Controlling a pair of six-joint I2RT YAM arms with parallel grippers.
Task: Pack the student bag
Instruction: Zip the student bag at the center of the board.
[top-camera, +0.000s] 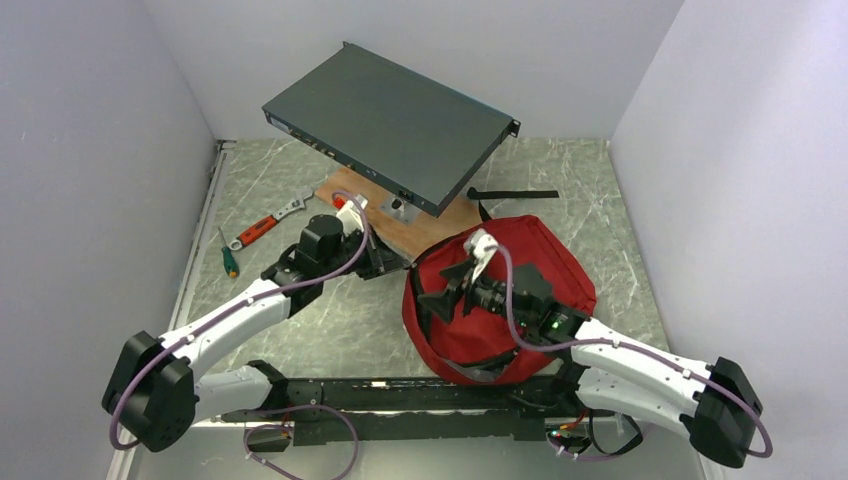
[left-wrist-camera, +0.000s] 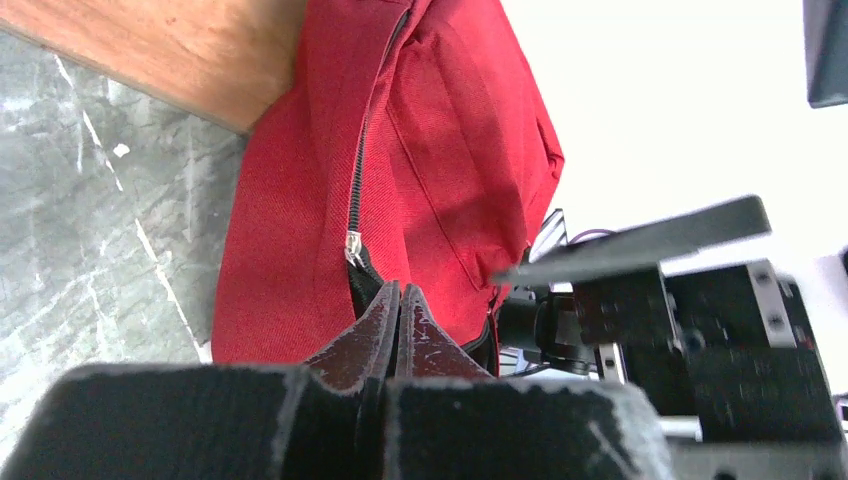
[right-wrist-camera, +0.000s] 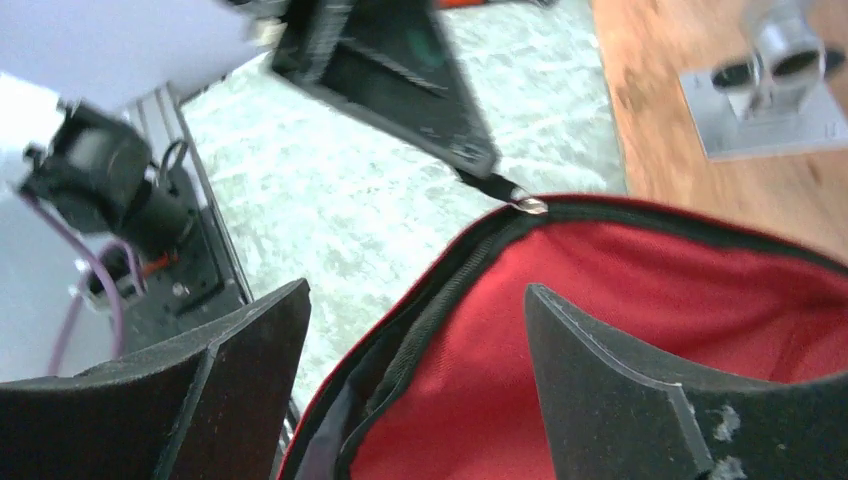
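Landmark: you have the red soft fabric backpack (top-camera: 520, 262) lying on the green-grey marble table (top-camera: 330, 320), in front of the right arm, its zip open.
Behind the backpack: a flat dark grey metal box (top-camera: 390, 120) sits tilted on a brown wooden board (top-camera: 440, 228). The board's near corner touches the backpack's far-left edge.
On the board: a small silver metal fitting (right-wrist-camera: 775, 90), just beyond the backpack's rim.
Far side of the backpack: a loose black webbing strap (top-camera: 515, 193) lies flat on the table.
Well left of the backpack: a red-handled adjustable wrench (top-camera: 268, 222) and a green-handled screwdriver (top-camera: 228, 257).
Left gripper (left-wrist-camera: 400, 295): its jaws are pressed together, with the tips against the backpack's left zip edge. A thin black tab runs from them to the silver zip pull (right-wrist-camera: 530, 207). You cannot tell whether the tab is pinched.
Right gripper (right-wrist-camera: 415, 295): its jaws stand wide and hold nothing. It sits above the backpack, and the black zip rim passes between the fingers. One finger (right-wrist-camera: 600, 370) is over the red lining, the other over the table.
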